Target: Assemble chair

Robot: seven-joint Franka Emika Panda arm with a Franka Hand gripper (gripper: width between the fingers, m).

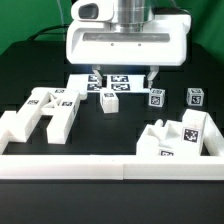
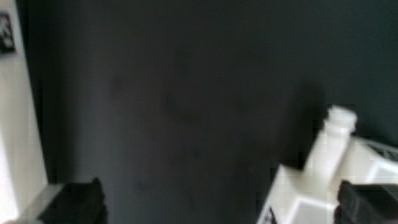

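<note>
The chair parts lie loose on the black table. An H-shaped frame (image 1: 45,110) lies at the exterior view's left. The boxy seat (image 1: 180,135) stands at the right front. Three small tagged cubes (image 1: 109,100), (image 1: 157,97), (image 1: 194,97) stand in a row behind them. My gripper (image 1: 125,75) hangs open and empty above the back of the table, in front of the marker board (image 1: 110,83). In the wrist view the gripper (image 2: 222,205) has its fingers wide apart. A blurred white part (image 2: 324,170) lies just inside one finger (image 2: 365,205); I cannot tell which part it is.
A long plain white border wall (image 1: 110,165) runs along the front of the table. A white strip (image 2: 15,130) with a dark tag corner runs along one edge of the wrist view.
</note>
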